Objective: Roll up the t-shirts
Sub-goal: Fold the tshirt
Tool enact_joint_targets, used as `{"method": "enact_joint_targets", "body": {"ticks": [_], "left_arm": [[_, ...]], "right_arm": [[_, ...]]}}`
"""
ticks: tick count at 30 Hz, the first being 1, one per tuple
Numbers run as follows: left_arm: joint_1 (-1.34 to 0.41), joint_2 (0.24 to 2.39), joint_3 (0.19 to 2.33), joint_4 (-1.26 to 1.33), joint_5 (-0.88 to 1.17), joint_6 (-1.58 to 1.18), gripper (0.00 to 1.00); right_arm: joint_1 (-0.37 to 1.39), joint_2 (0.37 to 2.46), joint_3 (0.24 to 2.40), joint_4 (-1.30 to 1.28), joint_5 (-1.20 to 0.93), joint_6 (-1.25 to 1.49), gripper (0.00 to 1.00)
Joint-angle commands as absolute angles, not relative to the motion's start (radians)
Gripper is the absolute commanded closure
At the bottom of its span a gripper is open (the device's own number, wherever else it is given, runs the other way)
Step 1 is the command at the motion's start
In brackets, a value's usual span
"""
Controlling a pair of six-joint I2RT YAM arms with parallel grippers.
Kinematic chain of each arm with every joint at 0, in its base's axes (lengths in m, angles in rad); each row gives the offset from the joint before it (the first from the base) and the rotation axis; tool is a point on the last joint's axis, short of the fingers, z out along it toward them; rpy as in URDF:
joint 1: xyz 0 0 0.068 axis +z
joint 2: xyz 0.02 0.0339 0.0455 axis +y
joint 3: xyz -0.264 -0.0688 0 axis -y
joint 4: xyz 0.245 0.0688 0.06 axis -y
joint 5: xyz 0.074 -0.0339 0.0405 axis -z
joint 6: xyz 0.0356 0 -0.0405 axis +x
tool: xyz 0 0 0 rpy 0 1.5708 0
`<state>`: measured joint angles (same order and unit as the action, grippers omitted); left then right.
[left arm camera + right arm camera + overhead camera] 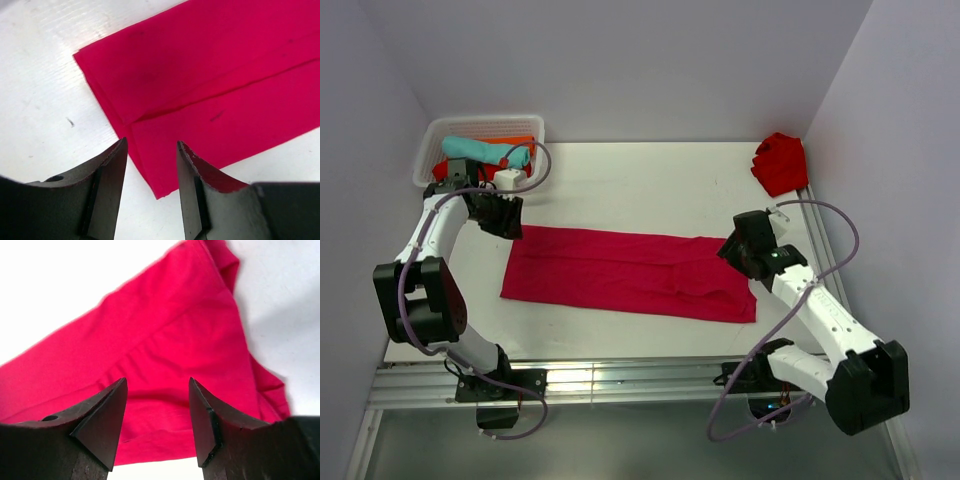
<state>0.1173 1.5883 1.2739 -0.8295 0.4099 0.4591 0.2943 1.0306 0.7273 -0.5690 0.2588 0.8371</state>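
Crimson t-shirt (630, 273): flat mid-tabletop (640, 190), folded lengthwise into a long strip running left to right. I judge the folding done and the rolling not yet begun.

Left gripper (151, 152) hangs over the strip's left end, jaws spread, nothing between them. Right gripper (157, 387) is at the right end, also spread and empty.

Next move, as I read it: pinch one short end and turn it over itself evenly. The right end looks rumpled and may skew the roll.

Scarlet t-shirt (780, 163) is bunched at the far right corner, well apart. Basket (428, 152) at far left holds a teal t-shirt (480, 150).
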Motion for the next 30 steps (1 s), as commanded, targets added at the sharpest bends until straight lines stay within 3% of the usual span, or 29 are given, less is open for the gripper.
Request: {"method": "enact_joint_targets", "body": {"ticks": [1,10,21,23,24,27,28,30], "left_arm": [[0.121,1.569,1.321,-0.876,0.508,0.494,0.51],[0.120,1.562,1.316,-0.876,0.600,0.537,0.50],[0.120,1.582,1.319,-0.874,0.666,0.564,0.50],[0.121,1.582,1.321,-0.873,0.678,0.563,0.51],[0.120,1.583,1.325,-0.876,0.681,0.564,0.51],[0.121,1.589,1.335,-0.877,0.695,0.563,0.51],[0.121,1.589,1.338,-0.877,0.696,0.561,0.51],[0.120,1.594,1.344,-0.879,0.699,0.560,0.51]], "right_arm": [[0.249,1.086,0.732,-0.597,0.241,0.792,0.40],[0.127,1.192,0.675,-0.597,0.215,0.764,0.32],[0.095,1.397,0.667,-0.532,0.183,0.779,0.33],[0.094,1.434,0.686,-0.529,0.178,0.778,0.41],[0.092,1.445,0.693,-0.529,0.176,0.773,0.51],[0.089,1.489,0.725,-0.534,0.176,0.765,0.68],[0.084,1.500,0.735,-0.535,0.178,0.758,0.79],[0.072,1.532,0.765,-0.546,0.187,0.747,0.88]]}}
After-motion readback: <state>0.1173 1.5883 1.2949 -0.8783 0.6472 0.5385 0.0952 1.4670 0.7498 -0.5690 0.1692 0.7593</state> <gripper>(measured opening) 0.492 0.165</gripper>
